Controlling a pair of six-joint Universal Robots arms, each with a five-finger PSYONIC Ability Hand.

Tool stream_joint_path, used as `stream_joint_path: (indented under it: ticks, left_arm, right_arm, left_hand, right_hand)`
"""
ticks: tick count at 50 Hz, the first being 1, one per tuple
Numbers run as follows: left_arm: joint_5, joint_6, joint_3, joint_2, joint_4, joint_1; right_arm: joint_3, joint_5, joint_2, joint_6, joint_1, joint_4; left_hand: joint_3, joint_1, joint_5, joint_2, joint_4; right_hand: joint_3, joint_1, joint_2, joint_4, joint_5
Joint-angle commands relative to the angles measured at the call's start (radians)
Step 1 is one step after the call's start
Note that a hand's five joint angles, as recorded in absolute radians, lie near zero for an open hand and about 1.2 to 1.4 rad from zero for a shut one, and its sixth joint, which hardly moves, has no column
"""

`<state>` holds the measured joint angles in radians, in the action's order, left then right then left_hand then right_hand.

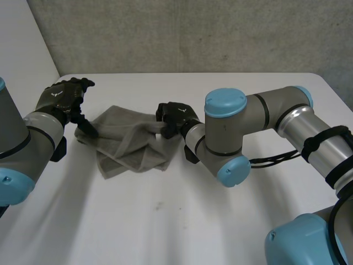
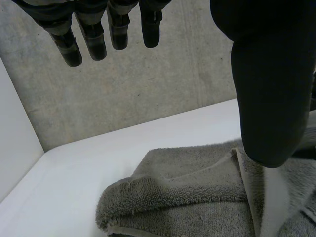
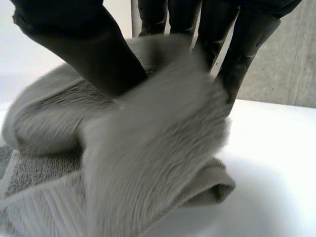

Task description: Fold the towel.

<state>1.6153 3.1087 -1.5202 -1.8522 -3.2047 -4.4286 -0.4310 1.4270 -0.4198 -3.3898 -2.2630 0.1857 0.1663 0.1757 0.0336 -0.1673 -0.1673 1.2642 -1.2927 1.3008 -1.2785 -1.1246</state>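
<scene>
A grey towel [image 1: 129, 144] lies crumpled on the white table [image 1: 182, 221], left of centre. My right hand [image 1: 172, 117] sits at the towel's right edge, thumb and fingers [image 3: 247, 44] closed round a raised bunch of the towel [image 3: 163, 128]. My left hand [image 1: 63, 98] hovers at the towel's left edge, fingers [image 2: 89, 37] straight and apart from the thumb [image 2: 271, 98], holding nothing. Beneath its palm the towel [image 2: 187, 197] shows a folded hem.
The table's far edge meets a grey concrete wall [image 1: 193, 33]. A white panel [image 1: 22, 44] stands at the far left. Bare tabletop stretches in front of the towel and to its right, under my right arm [image 1: 259, 124].
</scene>
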Motion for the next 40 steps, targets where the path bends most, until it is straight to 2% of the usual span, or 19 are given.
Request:
stream_joint_path:
  ticks: [1,2,3,5,6,8,9,11,12,13,14,16,25,27,28,29,34,39,40]
  left_arm:
    - [0.000,0.001,-0.009,0.013,-0.017,-0.002]
    - [0.000,0.001,-0.009,0.013,-0.017,-0.002]
    - [0.000,0.001,-0.008,0.013,-0.017,-0.002]
    - [0.000,0.001,-0.009,0.015,-0.017,-0.002]
    - [0.000,0.001,-0.009,0.015,-0.017,-0.002]
    - [-0.002,0.001,-0.009,0.015,-0.017,-0.002]
    - [-0.002,0.001,-0.009,0.015,-0.017,-0.002]
    - [-0.002,0.001,-0.011,0.013,-0.015,0.000]
    - [-0.002,0.001,-0.011,0.013,-0.015,0.000]
    - [-0.002,0.001,-0.011,0.013,-0.015,0.000]
    - [-0.002,0.001,-0.011,0.011,-0.015,0.003]
    - [-0.003,0.002,-0.012,0.008,-0.015,0.006]
    - [-0.087,0.002,-0.043,-0.005,-0.020,0.031]
    - [-0.106,0.002,-0.044,-0.013,-0.020,0.038]
    - [-0.118,0.005,-0.044,-0.021,-0.020,0.046]
    - [-0.118,0.005,-0.044,-0.021,-0.020,0.046]
    - [-0.150,0.064,-0.047,-0.045,-0.018,0.058]
    - [-0.155,0.252,-0.054,-0.085,-0.021,0.069]
    - [-0.155,0.252,-0.054,-0.085,-0.021,0.069]
  right_arm:
    - [-0.098,-0.005,-0.155,0.023,0.017,0.064]
    - [-0.163,-0.020,-0.227,0.053,0.032,0.095]
    - [-0.164,-0.020,-0.228,0.053,0.033,0.095]
    - [-0.306,-0.036,-0.389,0.200,0.091,0.148]
    - [-0.307,-0.036,-0.390,0.201,0.091,0.149]
    - [-0.464,-0.063,-0.538,0.424,0.163,0.198]
    - [-0.465,-0.063,-0.539,0.425,0.163,0.198]
    - [-0.630,-0.069,-0.663,0.651,0.241,0.244]
    - [-0.630,-0.069,-0.663,0.652,0.241,0.244]
    - [-0.705,-0.080,-0.713,0.741,0.287,0.253]
    - [-0.706,-0.080,-0.714,0.742,0.287,0.253]
    - [-0.832,-0.089,-0.787,0.854,0.368,0.247]
    - [-0.960,-0.123,-0.815,0.859,0.419,0.198]
    - [-0.995,-0.129,-0.817,0.848,0.418,0.170]
    - [-0.996,-0.129,-0.817,0.848,0.418,0.170]
    - [-1.020,-0.129,-0.817,0.839,0.416,0.137]
    - [-1.116,-0.134,-0.847,0.814,0.372,0.003]
    - [-1.224,-0.123,-0.932,0.813,0.280,-0.115]
    - [-1.261,-0.116,-0.939,0.819,0.257,-0.155]
  left_hand:
    - [0.012,0.003,-0.030,-0.011,-0.011]
    - [0.012,0.003,-0.030,-0.011,-0.011]
    - [0.009,0.000,-0.033,-0.008,-0.008]
    - [0.012,0.003,-0.030,-0.011,-0.011]
    - [0.012,0.003,-0.030,-0.011,-0.011]
    - [0.012,0.003,-0.030,-0.011,-0.011]
    - [0.012,0.003,-0.030,-0.011,-0.011]
    - [0.012,0.003,-0.030,-0.011,-0.011]
    - [0.012,0.003,-0.030,-0.011,-0.011]
    - [0.012,0.003,-0.030,-0.011,-0.011]
    - [0.012,0.003,-0.030,-0.011,-0.011]
    - [0.018,0.008,-0.024,-0.017,-0.017]
    - [0.038,0.029,-0.003,-0.037,-0.037]
    - [0.047,0.038,0.005,-0.046,-0.046]
    - [0.050,0.041,0.008,-0.049,-0.049]
    - [0.050,0.041,0.008,-0.049,-0.049]
    - [0.071,0.061,0.029,-0.070,-0.070]
    - [0.091,0.082,0.049,-0.090,-0.090]
    - [0.091,0.082,0.049,-0.090,-0.090]
  right_hand:
    - [0.132,-0.104,0.095,-0.118,-0.097]
    - [0.132,-0.104,0.095,-0.118,-0.097]
    - [0.132,-0.104,0.095,-0.118,-0.097]
    - [0.132,-0.104,0.095,-0.118,-0.097]
    - [0.132,-0.104,0.095,-0.118,-0.097]
    - [0.132,-0.104,0.095,-0.118,-0.097]
    - [0.132,-0.104,0.095,-0.118,-0.097]
    - [0.132,-0.104,0.095,-0.118,-0.097]
    - [0.132,-0.104,0.095,-0.118,-0.097]
    - [0.132,-0.104,0.095,-0.118,-0.097]
    - [0.132,-0.104,0.095,-0.118,-0.097]
    - [0.132,-0.104,0.095,-0.118,-0.097]
    - [0.132,-0.104,0.095,-0.118,-0.097]
    - [-0.860,0.888,-0.896,0.874,0.895]
    - [-0.865,0.893,-0.902,0.879,0.900]
    - [-1.090,1.118,-1.126,1.104,1.125]
    - [-1.090,1.118,-1.126,1.104,1.125]
    - [-1.090,1.118,-1.126,1.104,1.125]
    - [-1.090,1.118,-1.126,1.104,1.125]
